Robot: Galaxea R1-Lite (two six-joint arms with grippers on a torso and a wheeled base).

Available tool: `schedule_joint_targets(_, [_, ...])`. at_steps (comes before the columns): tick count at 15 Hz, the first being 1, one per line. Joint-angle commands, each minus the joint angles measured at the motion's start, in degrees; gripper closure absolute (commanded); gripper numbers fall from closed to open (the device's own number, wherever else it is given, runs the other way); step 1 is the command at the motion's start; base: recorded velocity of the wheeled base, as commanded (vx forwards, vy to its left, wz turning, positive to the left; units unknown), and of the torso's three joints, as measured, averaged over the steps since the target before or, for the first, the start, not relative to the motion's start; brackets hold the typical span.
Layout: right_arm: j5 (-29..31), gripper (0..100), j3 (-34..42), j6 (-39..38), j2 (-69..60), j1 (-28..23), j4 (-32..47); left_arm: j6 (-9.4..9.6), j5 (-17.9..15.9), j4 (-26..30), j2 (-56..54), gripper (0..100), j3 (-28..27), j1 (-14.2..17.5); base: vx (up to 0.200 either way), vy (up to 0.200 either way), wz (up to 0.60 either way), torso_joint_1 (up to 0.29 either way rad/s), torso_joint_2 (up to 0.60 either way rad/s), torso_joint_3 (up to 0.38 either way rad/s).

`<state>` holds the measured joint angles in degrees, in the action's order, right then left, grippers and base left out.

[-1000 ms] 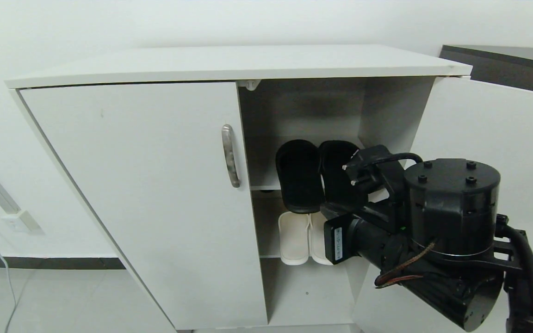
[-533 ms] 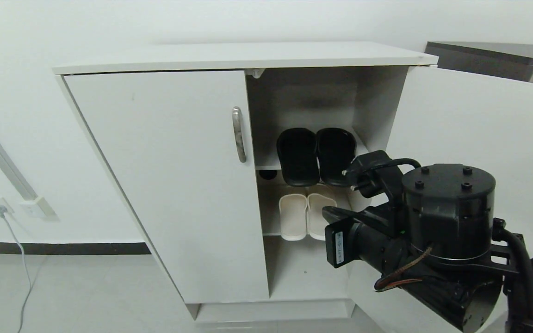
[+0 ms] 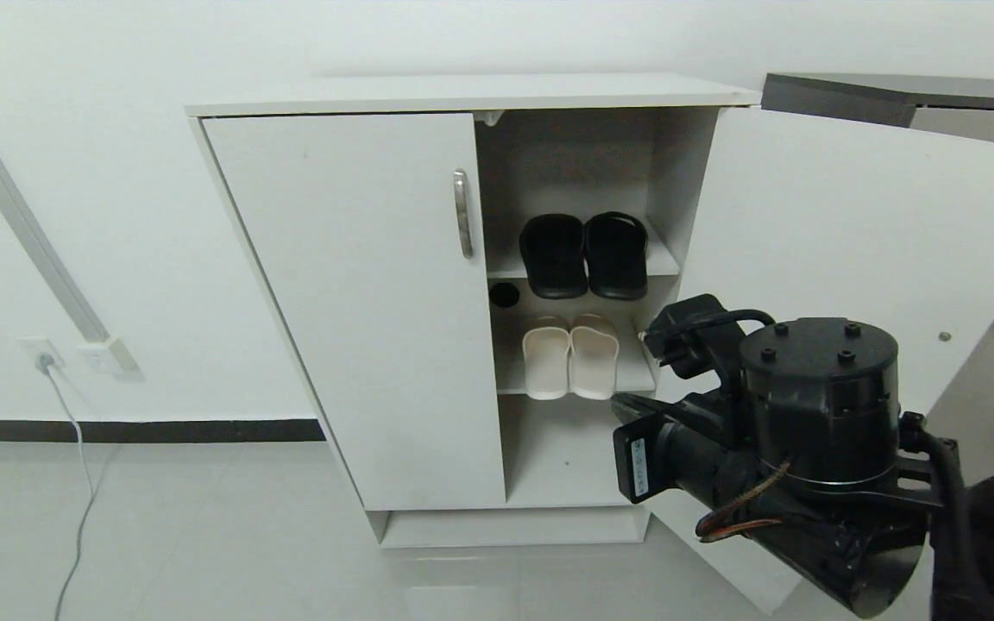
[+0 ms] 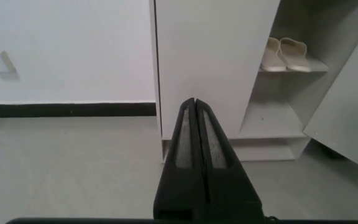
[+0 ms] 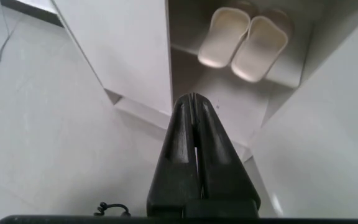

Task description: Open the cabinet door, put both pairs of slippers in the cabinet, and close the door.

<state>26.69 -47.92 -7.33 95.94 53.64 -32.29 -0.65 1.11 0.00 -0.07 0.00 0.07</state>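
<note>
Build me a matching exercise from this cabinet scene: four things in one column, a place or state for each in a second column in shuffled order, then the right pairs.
Column one
1. black slippers
2. white slippers
3. left cabinet door
4. right cabinet door

Column two
A. swung open
B. on the upper shelf
C. shut
D. on the middle shelf

Pairs: 1-B, 2-D, 3-C, 4-A
</note>
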Motion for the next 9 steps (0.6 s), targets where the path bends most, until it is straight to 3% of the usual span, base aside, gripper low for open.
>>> schedule_joint_targets(1, [0.03,100,0.11,0.12,0.48,-0.03,-0.05,-0.06,0.03,0.0,0.07,100,0.0,0.01,0.0,0.0,0.0,0.0,0.0,0.0])
schedule_joint_targets(9, [-0.41,100,1.34,0.12,1.27,-0.46,-0.05,0.29,-0.05,-0.09,0.07,100,0.0,0.01,0.0,0.0,0.0,0.0,0.0,0.0])
